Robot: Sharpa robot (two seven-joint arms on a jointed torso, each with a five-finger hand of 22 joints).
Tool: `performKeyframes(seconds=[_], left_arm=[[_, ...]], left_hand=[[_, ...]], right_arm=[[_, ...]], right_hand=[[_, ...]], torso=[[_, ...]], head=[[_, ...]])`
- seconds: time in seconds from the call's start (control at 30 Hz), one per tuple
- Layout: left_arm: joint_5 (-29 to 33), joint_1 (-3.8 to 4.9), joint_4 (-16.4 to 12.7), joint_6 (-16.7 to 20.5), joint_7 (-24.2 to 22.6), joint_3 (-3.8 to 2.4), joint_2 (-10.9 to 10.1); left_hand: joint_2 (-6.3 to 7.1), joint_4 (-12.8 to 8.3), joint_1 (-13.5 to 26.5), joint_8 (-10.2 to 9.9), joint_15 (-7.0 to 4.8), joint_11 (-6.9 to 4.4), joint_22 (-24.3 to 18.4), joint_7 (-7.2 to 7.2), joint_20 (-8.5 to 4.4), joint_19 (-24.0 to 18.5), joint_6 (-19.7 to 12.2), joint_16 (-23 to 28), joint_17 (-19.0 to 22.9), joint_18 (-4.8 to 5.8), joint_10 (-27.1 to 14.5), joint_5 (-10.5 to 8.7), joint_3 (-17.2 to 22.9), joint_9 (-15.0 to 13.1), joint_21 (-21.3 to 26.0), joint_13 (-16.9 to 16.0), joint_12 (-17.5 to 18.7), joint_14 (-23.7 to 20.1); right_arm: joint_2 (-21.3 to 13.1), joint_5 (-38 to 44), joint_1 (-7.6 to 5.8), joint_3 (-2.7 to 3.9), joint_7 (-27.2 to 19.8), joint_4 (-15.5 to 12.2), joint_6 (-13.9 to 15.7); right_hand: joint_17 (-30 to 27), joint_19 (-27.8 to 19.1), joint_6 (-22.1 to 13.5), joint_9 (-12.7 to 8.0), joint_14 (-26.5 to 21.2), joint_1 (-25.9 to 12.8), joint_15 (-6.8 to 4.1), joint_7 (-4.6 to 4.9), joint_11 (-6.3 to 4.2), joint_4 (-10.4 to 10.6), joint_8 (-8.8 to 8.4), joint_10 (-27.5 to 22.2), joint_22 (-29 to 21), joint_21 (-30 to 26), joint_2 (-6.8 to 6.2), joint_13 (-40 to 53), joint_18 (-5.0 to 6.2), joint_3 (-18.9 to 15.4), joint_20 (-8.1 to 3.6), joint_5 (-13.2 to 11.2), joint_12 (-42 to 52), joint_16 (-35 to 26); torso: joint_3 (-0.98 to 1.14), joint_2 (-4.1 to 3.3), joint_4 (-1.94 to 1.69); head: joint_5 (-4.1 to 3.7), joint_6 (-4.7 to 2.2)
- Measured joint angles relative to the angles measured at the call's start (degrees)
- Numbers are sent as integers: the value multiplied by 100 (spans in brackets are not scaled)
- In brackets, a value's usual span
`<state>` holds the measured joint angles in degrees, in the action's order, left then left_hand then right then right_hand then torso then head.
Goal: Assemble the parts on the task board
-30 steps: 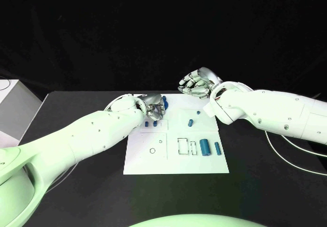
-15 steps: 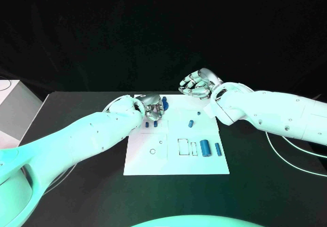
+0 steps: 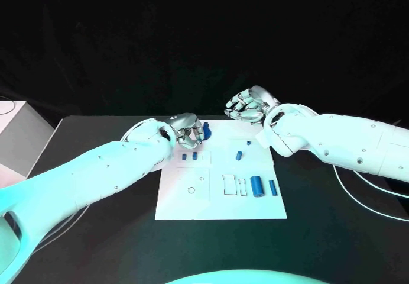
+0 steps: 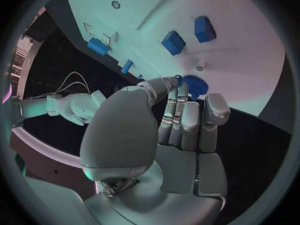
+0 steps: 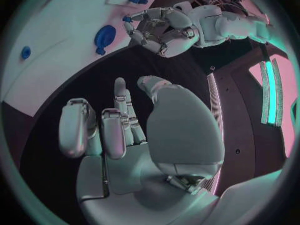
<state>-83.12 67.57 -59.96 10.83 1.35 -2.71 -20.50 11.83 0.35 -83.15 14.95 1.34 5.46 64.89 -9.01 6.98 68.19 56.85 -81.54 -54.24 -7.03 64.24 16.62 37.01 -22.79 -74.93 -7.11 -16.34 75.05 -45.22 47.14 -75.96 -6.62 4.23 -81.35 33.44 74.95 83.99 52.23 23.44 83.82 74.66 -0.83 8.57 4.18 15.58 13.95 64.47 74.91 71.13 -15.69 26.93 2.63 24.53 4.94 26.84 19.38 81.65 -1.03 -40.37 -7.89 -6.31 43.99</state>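
The white task board [image 3: 217, 204] lies in the middle of the black table. My left hand [image 3: 188, 132] hovers over its far left corner with the fingers curled in and a small blue part at their tips. A round blue part [image 3: 205, 126] [image 4: 195, 85] lies just beyond the fingertips [image 4: 182, 92]. Two small blue parts [image 3: 190, 157] stand side by side near that hand. My right hand [image 3: 248, 105] is raised past the board's far edge, fingers curled and empty. From its wrist view the left hand [image 5: 160, 29] sits beside the round blue part [image 5: 104, 35].
More blue parts lie on the board's right half: a short one [image 3: 239, 155], a thick cylinder [image 3: 256, 184] and a slimmer one [image 3: 273, 187] beside a rectangular slot [image 3: 229, 183]. A white box [image 3: 12, 130] stands at the table's left edge. Cables [image 3: 362, 192] trail at the right.
My left hand has barely moved and is still over the board's far left corner. The right hand has stayed put.
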Motion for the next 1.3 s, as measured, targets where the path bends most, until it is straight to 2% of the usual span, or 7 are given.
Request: performKeyframes(seconds=[0.13,0.3,0.83,0.97,1.3], left_arm=[[58,2,-120,26,-19,-58,-111],[108,-4,-137,13,-23,-85,-169],[130,-41,91,-151,23,-97,-188],[127,-46,142,-188,34,-97,-171],[125,-75,194,-272,51,-94,-139]], left_hand=[[2,0,2,0,0,0,0,0,0,0,0,0,0,0,0,0,0,0,0,-1,6,0],[2,-14,2,0,0,1,12,0,0,0,0,0,9,0,0,0,-16,0,0,-1,11,0],[3,-30,2,0,0,2,11,0,0,-1,0,0,23,-1,-2,-11,-1,1,1,0,34,0],[3,-29,2,0,0,2,11,0,0,-1,0,0,23,-1,-2,-11,-1,1,1,1,39,0],[3,-29,3,0,0,1,10,0,0,-1,0,0,42,-1,-4,-12,-2,2,1,0,44,0]], right_arm=[[-5,0,0,-2,-2,1,0],[-9,-1,0,0,-4,2,-3],[-11,-3,3,-2,-8,8,-4],[-9,-3,4,-1,-9,9,-4],[-7,-3,5,-1,-10,10,-5]], right_hand=[[0,0,0,0,0,0,0,0,0,0,0,0,0,0,0,-14,0,0,0,0,-4,0],[0,0,0,3,0,0,0,0,0,0,0,0,0,0,0,-22,0,0,0,0,-22,0],[-1,0,-1,5,0,0,0,-1,1,0,0,1,4,0,0,-23,0,0,0,0,-22,0],[-1,0,-1,5,0,0,0,-1,2,0,0,2,4,0,0,-23,0,0,0,0,-22,0],[-2,0,-1,4,0,0,0,-2,3,0,0,3,3,0,0,-37,0,0,0,0,-22,0]], torso=[[-10,21,-18],[-14,24,-21],[-14,17,-18],[-7,13,-14],[-3,9,-8]], head=[[0,11],[8,8],[43,8],[47,8],[49,15]])
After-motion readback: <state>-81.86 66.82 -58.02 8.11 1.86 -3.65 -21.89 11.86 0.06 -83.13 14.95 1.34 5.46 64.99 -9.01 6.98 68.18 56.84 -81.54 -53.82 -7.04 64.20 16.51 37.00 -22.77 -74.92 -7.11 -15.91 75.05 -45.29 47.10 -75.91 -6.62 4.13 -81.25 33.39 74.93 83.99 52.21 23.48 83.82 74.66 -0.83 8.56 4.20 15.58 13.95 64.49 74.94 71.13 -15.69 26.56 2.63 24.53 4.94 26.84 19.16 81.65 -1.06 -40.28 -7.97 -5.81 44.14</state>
